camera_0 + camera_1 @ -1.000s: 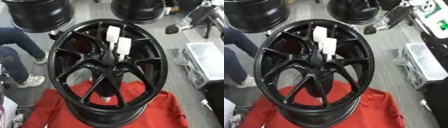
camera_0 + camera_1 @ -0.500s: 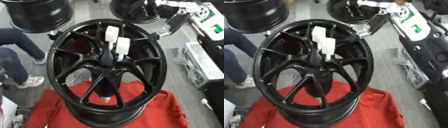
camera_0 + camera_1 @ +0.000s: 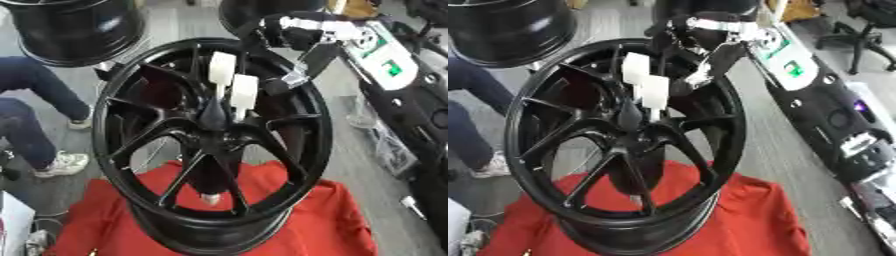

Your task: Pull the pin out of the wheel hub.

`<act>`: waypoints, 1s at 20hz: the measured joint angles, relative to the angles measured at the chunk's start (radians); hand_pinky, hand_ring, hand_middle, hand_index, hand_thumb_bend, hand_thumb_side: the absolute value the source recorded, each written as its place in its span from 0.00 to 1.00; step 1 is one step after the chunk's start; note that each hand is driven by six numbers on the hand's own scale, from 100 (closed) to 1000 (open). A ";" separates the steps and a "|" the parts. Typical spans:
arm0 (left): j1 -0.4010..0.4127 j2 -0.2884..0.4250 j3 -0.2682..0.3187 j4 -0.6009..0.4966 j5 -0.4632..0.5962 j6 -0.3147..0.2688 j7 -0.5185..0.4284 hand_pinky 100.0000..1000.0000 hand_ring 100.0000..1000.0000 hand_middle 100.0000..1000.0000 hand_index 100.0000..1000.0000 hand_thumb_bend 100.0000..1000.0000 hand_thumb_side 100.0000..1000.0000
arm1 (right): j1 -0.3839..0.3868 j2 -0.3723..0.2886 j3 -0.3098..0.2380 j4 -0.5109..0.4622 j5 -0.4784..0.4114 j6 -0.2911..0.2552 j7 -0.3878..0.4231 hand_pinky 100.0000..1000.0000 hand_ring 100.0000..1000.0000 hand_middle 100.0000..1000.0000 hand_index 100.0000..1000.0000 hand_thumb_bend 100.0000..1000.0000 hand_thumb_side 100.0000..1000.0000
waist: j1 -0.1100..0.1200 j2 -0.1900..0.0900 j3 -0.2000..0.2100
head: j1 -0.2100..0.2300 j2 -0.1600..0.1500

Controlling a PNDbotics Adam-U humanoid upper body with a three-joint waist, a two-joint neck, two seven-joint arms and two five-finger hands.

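Observation:
A big black wheel hub stands tilted on a red cloth. Two white pins rise side by side from its centre: one further back and one nearer. My right arm reaches in from the upper right, black with white and silver parts. My right hand hovers over the upper right part of the rim, open, its fingers pointing down and left toward the pins. It stops just right of the nearer pin and holds nothing. My left hand shows in neither view.
Two more black wheels stand at the back, one at the left and one in the middle. My right forearm crosses the right side above the grey floor, where a clear plastic bin sits.
My right arm has swung in from the upper right, and the hand has come down and left over the rim toward the pins. The pins and wheel have not moved.

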 measured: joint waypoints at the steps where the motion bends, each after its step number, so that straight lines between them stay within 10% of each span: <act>1: 0.000 0.000 0.000 0.000 0.000 0.000 0.000 0.65 0.98 0.75 0.66 0.18 0.82 | 0.000 0.002 0.000 0.005 0.011 -0.003 -0.005 0.83 0.84 0.76 0.90 0.64 0.25 | 0.000 0.000 0.000 | 0.000 0.000; 20: 0.000 -0.008 0.000 0.000 0.000 0.002 0.002 0.65 0.98 0.75 0.66 0.18 0.82 | 0.030 0.062 0.008 0.032 0.200 -0.058 -0.139 0.79 0.77 0.63 0.65 0.62 0.24 | 0.000 0.000 -0.001 | -0.004 0.000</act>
